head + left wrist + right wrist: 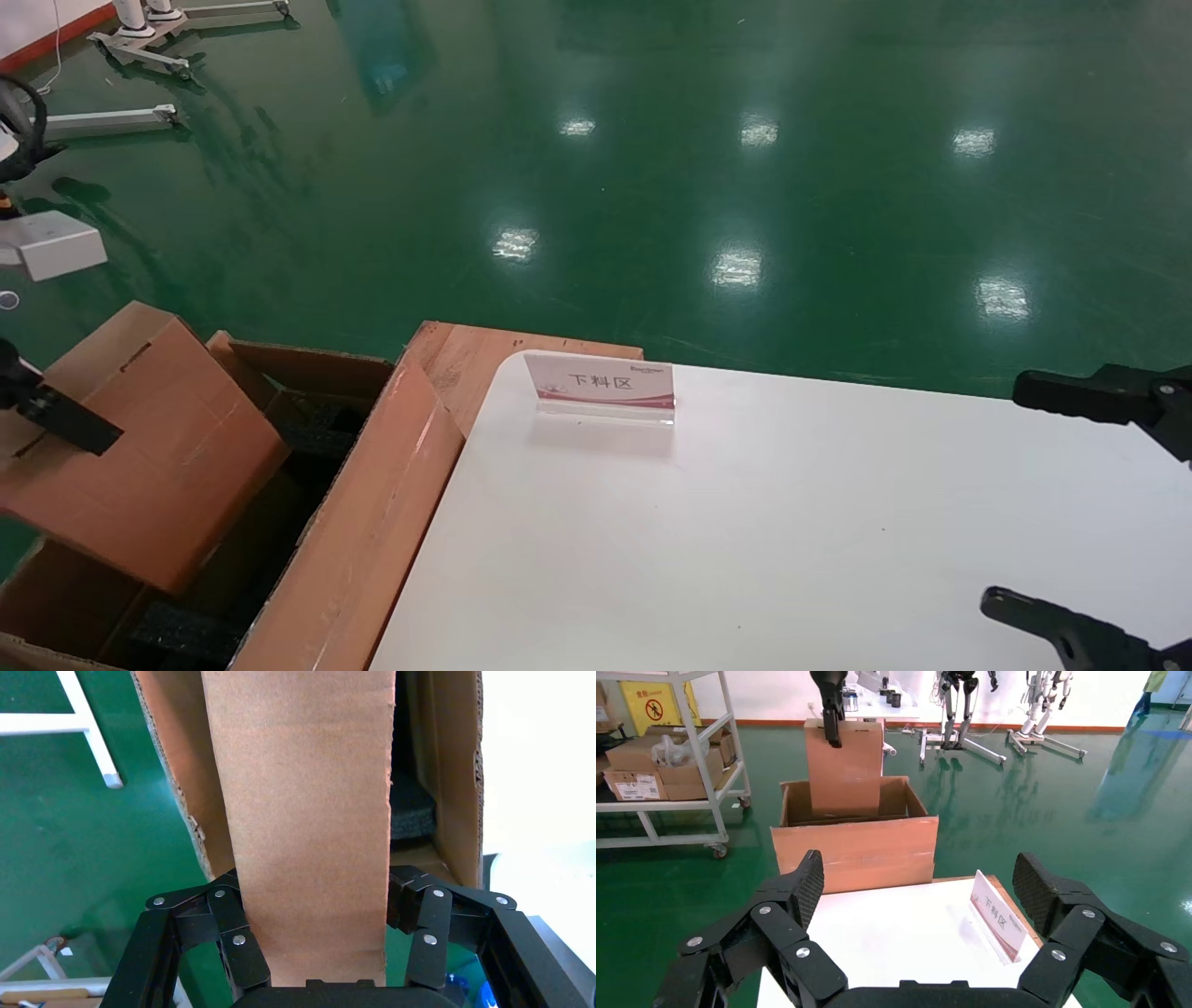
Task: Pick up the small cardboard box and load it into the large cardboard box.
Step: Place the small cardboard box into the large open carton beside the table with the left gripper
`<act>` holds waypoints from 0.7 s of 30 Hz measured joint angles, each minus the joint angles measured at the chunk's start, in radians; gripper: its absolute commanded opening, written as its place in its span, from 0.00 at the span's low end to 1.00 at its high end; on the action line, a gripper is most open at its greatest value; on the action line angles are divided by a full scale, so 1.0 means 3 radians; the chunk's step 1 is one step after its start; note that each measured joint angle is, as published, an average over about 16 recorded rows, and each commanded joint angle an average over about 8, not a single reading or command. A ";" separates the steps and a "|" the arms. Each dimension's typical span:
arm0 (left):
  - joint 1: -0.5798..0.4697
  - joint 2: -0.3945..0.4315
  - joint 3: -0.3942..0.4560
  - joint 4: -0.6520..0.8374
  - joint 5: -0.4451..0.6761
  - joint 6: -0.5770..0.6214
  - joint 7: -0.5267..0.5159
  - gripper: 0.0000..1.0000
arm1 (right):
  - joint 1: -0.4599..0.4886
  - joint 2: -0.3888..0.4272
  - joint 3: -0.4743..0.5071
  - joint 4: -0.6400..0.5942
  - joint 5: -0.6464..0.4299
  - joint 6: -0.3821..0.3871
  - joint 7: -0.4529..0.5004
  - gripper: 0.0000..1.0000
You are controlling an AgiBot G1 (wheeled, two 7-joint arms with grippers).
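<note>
The pick-up is judged done and the loading well begun: the small box [149, 457] is clamped in the left gripper [51, 415] and is held tilted over the open top of the large box [358, 531], with its lower end already dipped below the rim. What is left is the lowering onto the black foam [182, 634] inside and the release; whether the small box already touches anything within cannot be told. In the left wrist view the grip is shown plainly: the small box [309, 825] is pinched between the two fingers [235, 941] of the left gripper [316, 917], one pressed on each side face, and the walls of the large box [457, 783] are seen beyond it, with foam [411, 815] between. That contact is hidden in the head view, where only one dark finger is seen against the carton. In the right wrist view the whole arrangement is given from the side: the small box [845, 769] stands upright with only its lower end in the large box [856, 850], a depth that is not given by the other views. The right gripper [916, 888] is shown there spread wide and holding nothing, above the white table [792, 540] near a sign [601, 387].
</note>
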 measured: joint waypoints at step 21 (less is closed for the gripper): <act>0.0354 -0.0291 0.0002 -0.0316 0.0195 -0.0519 -0.0342 0.00 | 0.0001 0.0002 -0.0004 0.0000 0.0003 0.0002 -0.0002 1.00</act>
